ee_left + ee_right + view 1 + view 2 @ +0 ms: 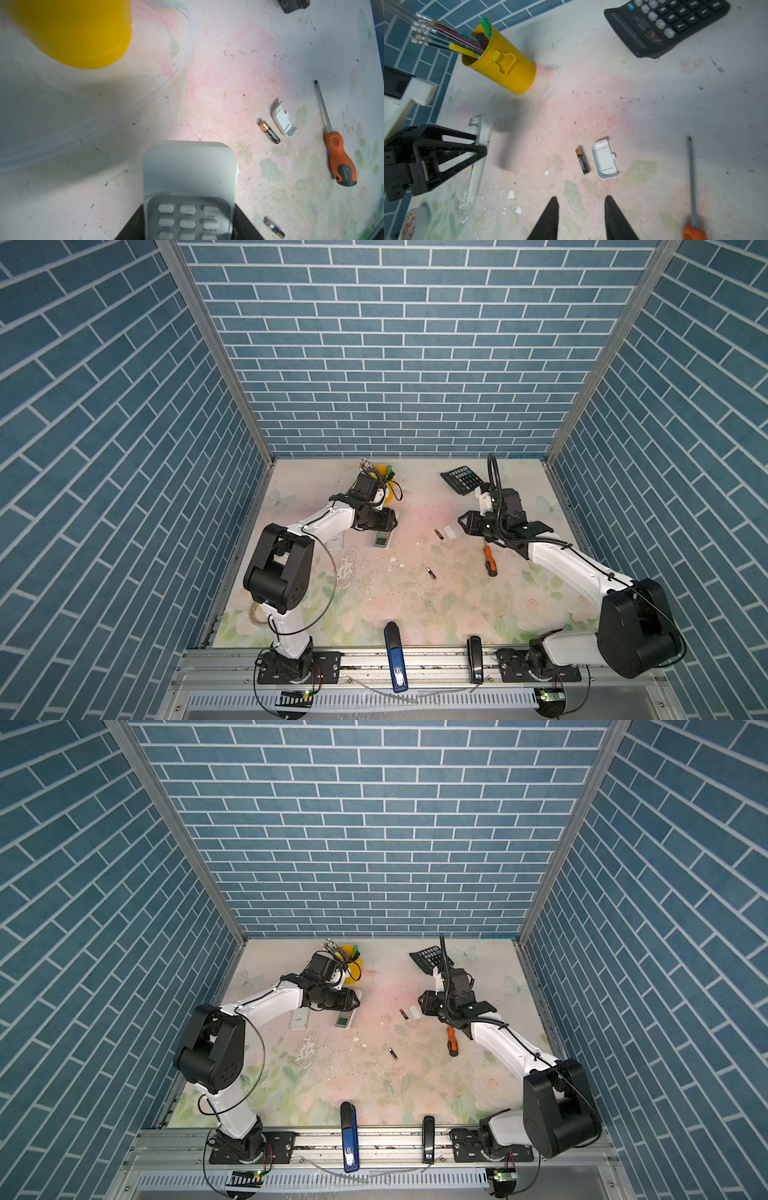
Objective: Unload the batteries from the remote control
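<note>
My left gripper is shut on the white remote control, its dark jaws pressing both long sides at the keypad end. In both top views the left gripper holds the remote control low over the mat. One of the batteries lies beside a white cover, ahead of my right gripper. That gripper is open, with only bare mat between its fingers. A second battery lies nearer the front, also in the left wrist view.
An orange-handled screwdriver lies right of the cover. A black calculator and a yellow pen cup stand at the back. Another white remote lies under the left arm. Two staplers rest on the front rail.
</note>
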Robot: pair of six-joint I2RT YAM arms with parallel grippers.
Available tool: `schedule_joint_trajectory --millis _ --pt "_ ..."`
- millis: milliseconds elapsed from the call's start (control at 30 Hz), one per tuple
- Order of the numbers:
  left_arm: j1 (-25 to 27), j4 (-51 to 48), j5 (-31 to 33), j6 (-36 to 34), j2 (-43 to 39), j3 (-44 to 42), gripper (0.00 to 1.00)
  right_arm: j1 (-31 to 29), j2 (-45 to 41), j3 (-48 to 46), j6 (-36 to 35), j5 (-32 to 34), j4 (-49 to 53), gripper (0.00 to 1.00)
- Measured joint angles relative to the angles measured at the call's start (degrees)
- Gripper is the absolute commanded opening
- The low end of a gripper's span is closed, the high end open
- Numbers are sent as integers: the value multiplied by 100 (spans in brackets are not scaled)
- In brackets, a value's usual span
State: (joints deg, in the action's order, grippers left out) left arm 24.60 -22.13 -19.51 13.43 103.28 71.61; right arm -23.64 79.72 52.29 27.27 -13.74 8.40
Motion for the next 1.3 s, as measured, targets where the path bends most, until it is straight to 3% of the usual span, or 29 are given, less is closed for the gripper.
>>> schedule_joint_trajectory --millis 333,667,1300 --pt "763 20 142 -846 -138 4 34 7 518 824 380 -946 -37 37" --pt "1355 256 509 -1606 -498 13 34 46 686 914 710 -1641 -50 37" --pt "1690 662 769 -2295 -625 168 33 83 857 914 894 -2538 -203 37"
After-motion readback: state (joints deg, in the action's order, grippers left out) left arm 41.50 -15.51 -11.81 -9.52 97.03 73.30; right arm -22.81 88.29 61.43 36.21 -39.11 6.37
